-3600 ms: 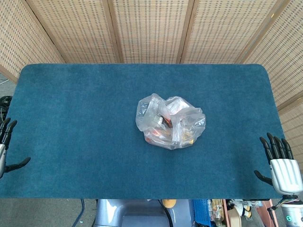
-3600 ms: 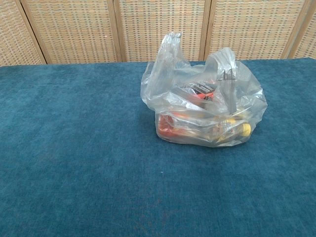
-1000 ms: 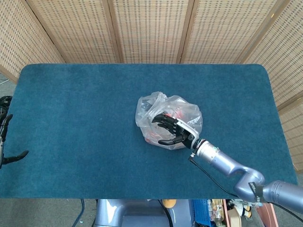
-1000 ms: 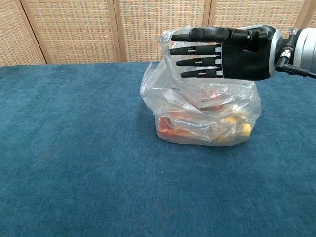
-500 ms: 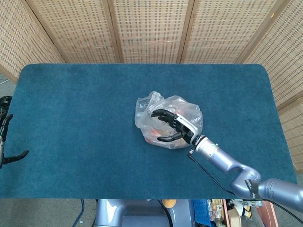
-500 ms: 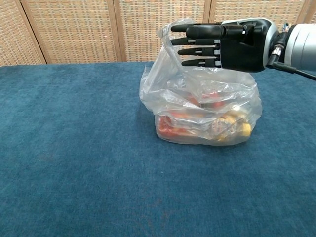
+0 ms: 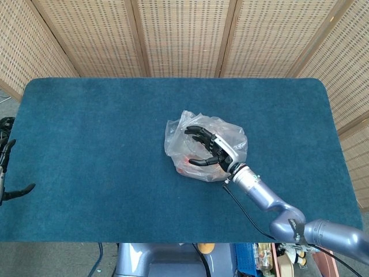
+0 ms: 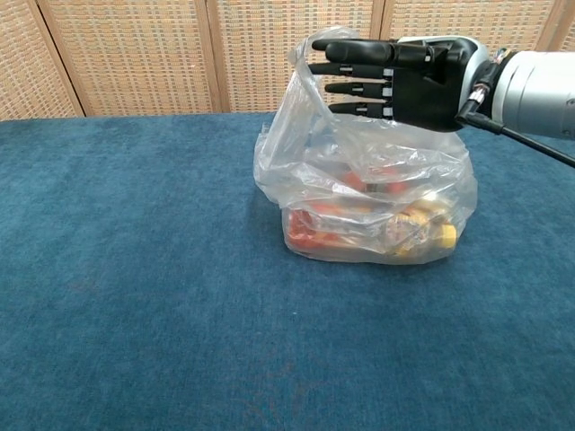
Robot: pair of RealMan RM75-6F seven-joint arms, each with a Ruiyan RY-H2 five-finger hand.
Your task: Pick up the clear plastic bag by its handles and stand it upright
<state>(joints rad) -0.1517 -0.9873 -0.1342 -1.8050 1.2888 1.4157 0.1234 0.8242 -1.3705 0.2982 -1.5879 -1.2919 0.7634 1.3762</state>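
Clear plastic bag (image 8: 364, 202) sits near the middle of the blue-carpeted bench (image 7: 86, 144), its base flat on the surface and its upper film bunched loosely. Through the film I see red and yellow packaged items (image 8: 395, 232) lying in the bottom of the bag.

My right hand (image 8: 395, 76) is positioned over the top of the bag, palm side facing the chest camera, fingers (image 8: 355, 67) extended roughly level and spread apart. The fingertips reach the raised handle (image 8: 301, 67) at the bag's left upper edge; I cannot tell whether they are hooked through it or only touching the film. In the head view, the right hand (image 7: 209, 151) appears above the bag's opening with thumb and fingers apart, and nothing is visibly clamped between them.

My left hand (image 7: 7, 173) shows at the far left edge of the head view, raised over the bench's edge, fingers apart and holding nothing.

Woven cane screens (image 7: 184, 34) stand behind the bench.
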